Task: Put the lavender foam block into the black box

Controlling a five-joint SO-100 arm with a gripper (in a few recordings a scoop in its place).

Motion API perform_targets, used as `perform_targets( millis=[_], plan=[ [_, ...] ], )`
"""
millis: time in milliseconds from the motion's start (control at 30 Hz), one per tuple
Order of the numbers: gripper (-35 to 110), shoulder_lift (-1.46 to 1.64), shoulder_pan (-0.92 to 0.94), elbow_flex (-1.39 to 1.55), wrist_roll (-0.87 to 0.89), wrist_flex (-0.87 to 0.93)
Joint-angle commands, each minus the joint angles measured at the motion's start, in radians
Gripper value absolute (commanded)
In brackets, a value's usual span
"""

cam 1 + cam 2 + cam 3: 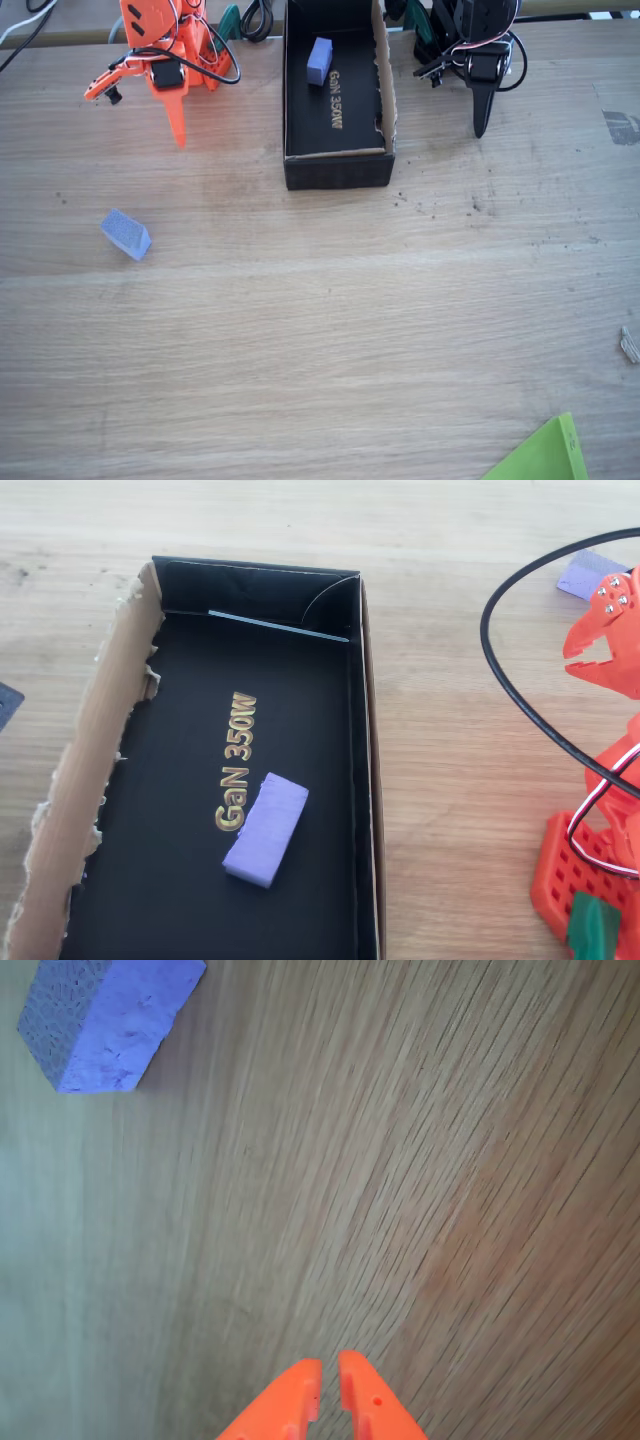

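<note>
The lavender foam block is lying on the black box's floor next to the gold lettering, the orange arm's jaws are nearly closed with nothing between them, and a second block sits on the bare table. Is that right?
Not quite. The lavender foam block is the one on the bare table, as the fixed view shows. The block on the black box's floor beside the gold lettering is the deeper blue-violet block. The jaws are nearly closed and empty, per the wrist view.

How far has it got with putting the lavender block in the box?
Nothing looks done yet. The lavender foam block lies on the table, outside the black box, which holds only a deeper blue-violet block. The tool is shut and empty. Reaching, gripping and dropping it in remain.
</note>
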Motion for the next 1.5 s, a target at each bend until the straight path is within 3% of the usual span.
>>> perform_targets(
  millis=[0, 1467],
  plan=[
    [0, 0.011, 0.291, 0.005, -0.057, 0.003],
    [0, 0.011, 0.187, -0.058, 0.023, -0.049]
  ],
)
